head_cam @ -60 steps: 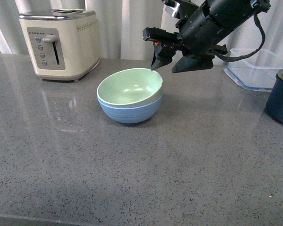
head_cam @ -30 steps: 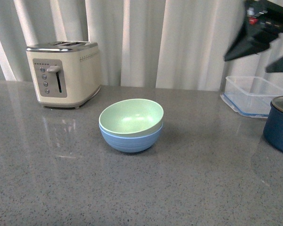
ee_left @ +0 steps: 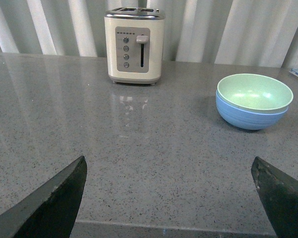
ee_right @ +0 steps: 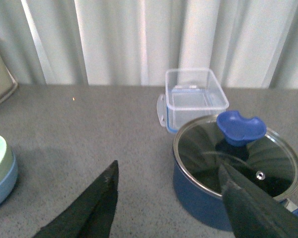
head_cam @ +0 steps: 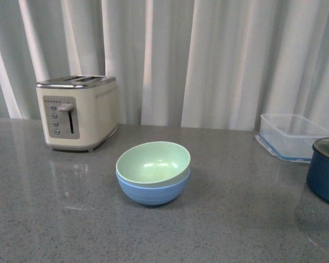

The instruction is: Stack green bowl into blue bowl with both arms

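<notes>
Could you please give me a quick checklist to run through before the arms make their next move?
1. Green bowl seated inside the blue bowl: ok, it nests with its rim just above the blue one.
2. Stack upright on the counter: ok, though the green bowl tilts slightly in the blue one.
3. Left gripper free of the bowls: ok, fingers spread wide, nothing between them.
4. Right gripper free: ok, open and empty, hovering near the navy pot.
5. Right fingers clear of the pot's glass lid: cannot tell, the wrist view gives no depth.
6. Toaster and clear container away from the stack: ok.
</notes>
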